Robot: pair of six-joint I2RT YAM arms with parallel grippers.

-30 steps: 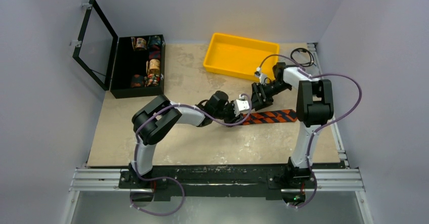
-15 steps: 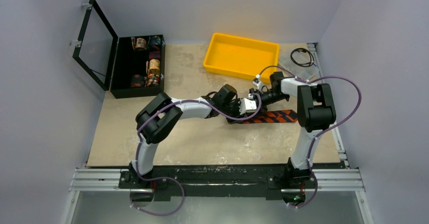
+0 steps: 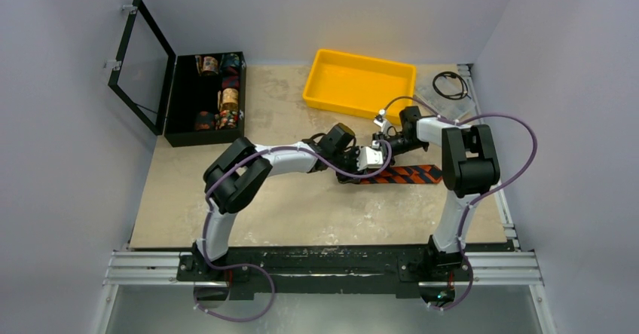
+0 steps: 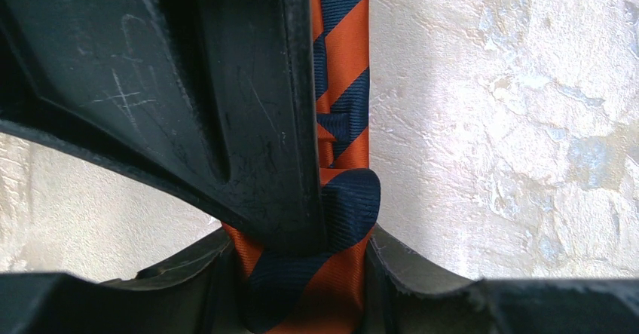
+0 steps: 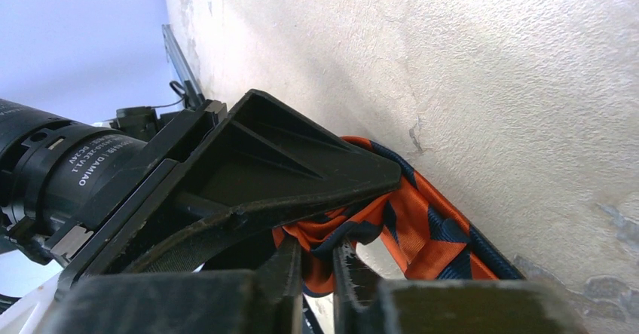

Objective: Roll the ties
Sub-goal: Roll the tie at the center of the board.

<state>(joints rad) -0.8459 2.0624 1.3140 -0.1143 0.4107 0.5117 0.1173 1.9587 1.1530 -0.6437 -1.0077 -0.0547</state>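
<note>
Left gripper (image 4: 301,277) is clamped on one end of the tie (image 3: 407,173), its two fingers bracketing a doubled-over hump of striped cloth. The right gripper (image 5: 316,268) is pinched on the same bunch from the other side, with a lip of orange fabric caught in the narrow gap between its fingers. Both meet just in front of the yellow tray (image 3: 369,58), on the side toward the arm bases and close to its near long wall. Two grips on one spot make sense for starting a roll. Judging by the wrist views, one holds the first turn so it cannot spring open while the other tucks the cloth over it. Whether a full turn has formed is not clear; the fold looks small and loose.

The rest of the tie lies flat and unrolled on the table (image 3: 301,206). Its long axis runs roughly parallel to the tray's near long wall. It stretches from the gripped end, in front of the tray's middle, to a free end past the tray's near right-hand corner. That free end points away from the left gripper, so the roll would have to travel along the strip toward that corner. Nearly all the length is left to wind.
</note>
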